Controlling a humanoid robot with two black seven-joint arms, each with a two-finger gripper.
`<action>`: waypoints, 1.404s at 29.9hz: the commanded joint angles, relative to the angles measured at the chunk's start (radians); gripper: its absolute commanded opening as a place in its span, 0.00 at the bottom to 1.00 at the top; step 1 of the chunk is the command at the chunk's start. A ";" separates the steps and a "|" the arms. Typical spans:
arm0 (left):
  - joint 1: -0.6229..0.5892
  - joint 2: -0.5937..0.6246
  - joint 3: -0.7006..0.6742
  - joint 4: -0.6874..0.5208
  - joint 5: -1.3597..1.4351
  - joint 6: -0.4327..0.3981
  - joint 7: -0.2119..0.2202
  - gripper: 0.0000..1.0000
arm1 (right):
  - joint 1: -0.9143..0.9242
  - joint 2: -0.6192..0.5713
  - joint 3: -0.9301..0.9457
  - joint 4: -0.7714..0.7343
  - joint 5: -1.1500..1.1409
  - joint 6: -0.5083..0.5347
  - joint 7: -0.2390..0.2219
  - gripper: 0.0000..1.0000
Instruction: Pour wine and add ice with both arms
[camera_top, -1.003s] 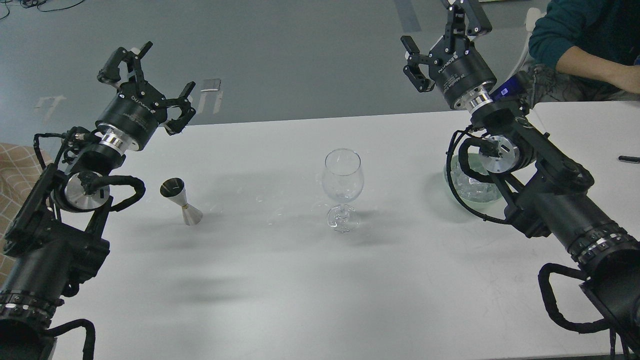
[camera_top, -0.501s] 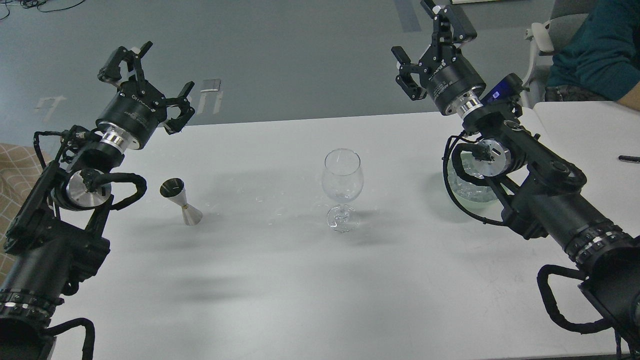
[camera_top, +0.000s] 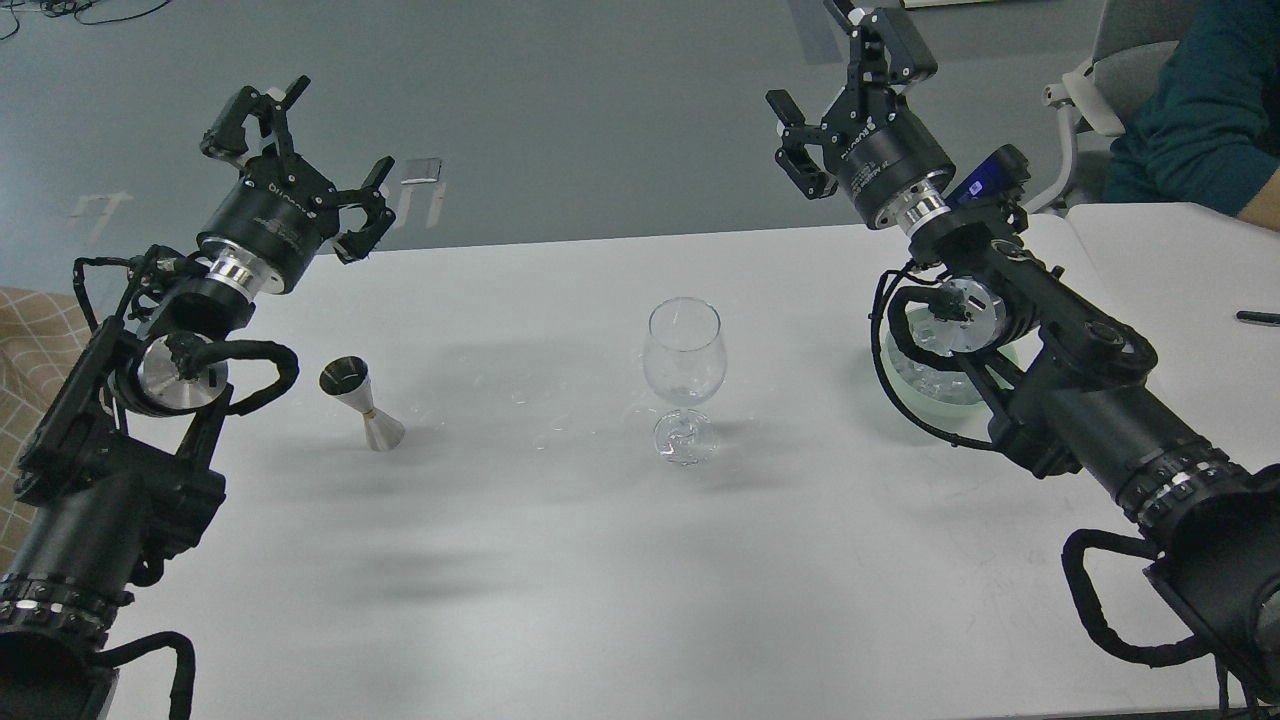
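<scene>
A clear stemmed glass (camera_top: 684, 375) stands upright at the middle of the white table (camera_top: 560, 560). A small metal jigger (camera_top: 360, 402) stands to its left; any wine in it cannot be seen. A pale green bowl (camera_top: 905, 378) of ice cubes (camera_top: 925, 384) sits at the right, partly hidden behind my right arm. My left gripper (camera_top: 300, 150) is open and empty, raised above the table's far left edge, behind the jigger. My right gripper (camera_top: 835, 90) is open and empty, raised high beyond the bowl.
A person in a teal sleeve (camera_top: 1200, 120) sits at the far right by a chair (camera_top: 1085, 90). A black pen (camera_top: 1258, 318) lies at the right table edge. Small wet spots (camera_top: 545, 425) lie on the table left of the glass.
My right gripper has moved left, away from the person. My left gripper has barely moved. The person has drawn back to the right.
</scene>
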 joint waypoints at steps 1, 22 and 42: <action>0.001 0.002 0.000 -0.022 -0.007 -0.002 0.006 0.98 | 0.000 0.001 -0.001 -0.001 -0.001 -0.001 0.000 1.00; 0.580 0.166 -0.371 -0.577 -0.292 0.120 0.331 0.95 | -0.020 0.015 -0.004 -0.010 -0.007 -0.024 0.000 1.00; 0.786 -0.111 -0.414 -0.470 -0.384 0.116 0.411 0.96 | -0.012 0.024 -0.006 -0.047 -0.008 -0.038 -0.003 1.00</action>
